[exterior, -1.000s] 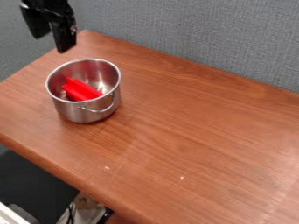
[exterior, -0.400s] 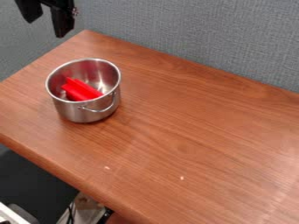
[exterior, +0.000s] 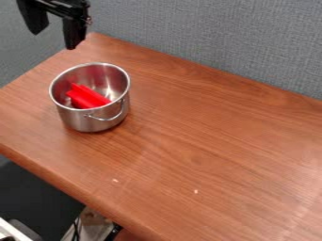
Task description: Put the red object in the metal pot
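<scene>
The red object (exterior: 87,95) lies inside the metal pot (exterior: 90,111), leaning against its inner wall. The shiny pot stands on the left part of the wooden table (exterior: 201,132). My black gripper (exterior: 56,24) hangs at the top left, above and behind the pot, well clear of its rim. Its fingers (exterior: 74,28) point down and stand apart with nothing between them.
A grey fabric wall (exterior: 214,38) runs behind the table. The table's front edge drops off at the lower left, with dark floor and some clutter (exterior: 88,226) below it.
The gripper has rolled about its own axis, now showing a wider face to the camera. It stays open at the top left. The pot and the red object have not moved.
</scene>
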`<state>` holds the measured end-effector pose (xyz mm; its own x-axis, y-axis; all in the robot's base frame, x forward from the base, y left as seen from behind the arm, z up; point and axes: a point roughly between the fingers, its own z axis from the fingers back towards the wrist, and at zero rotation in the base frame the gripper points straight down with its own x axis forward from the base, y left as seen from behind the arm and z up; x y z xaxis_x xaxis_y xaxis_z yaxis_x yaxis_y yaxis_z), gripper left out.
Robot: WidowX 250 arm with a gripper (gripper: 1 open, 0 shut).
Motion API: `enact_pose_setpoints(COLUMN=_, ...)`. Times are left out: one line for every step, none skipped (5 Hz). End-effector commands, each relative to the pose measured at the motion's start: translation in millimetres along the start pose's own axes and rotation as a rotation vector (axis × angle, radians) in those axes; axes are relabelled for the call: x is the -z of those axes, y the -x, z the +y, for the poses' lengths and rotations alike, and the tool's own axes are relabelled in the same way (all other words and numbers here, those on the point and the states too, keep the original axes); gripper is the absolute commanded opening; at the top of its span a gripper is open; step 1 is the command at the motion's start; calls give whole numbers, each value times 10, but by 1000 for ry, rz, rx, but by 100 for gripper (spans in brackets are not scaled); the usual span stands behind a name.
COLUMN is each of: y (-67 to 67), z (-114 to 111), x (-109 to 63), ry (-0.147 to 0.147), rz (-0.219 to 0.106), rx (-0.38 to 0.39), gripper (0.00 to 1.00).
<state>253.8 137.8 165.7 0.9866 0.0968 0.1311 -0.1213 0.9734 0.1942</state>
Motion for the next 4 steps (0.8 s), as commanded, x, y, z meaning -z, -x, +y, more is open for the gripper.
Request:
enact_pose_setpoints(y=-5, z=24, x=-198, ry=-52, rz=-30, rx=-84, gripper=100)
enact_pose_setpoints(y=-23, z=237, x=-119, ry=-31, rz=-18, rx=-67, gripper=100)
enact_pose_setpoints(y=-37, z=444, x=-5, ry=-3, rz=-11, rx=10, gripper=100)
enact_pose_setpoints(y=19, z=334, x=-101, ry=49, rz=-60, rx=171, gripper=100)
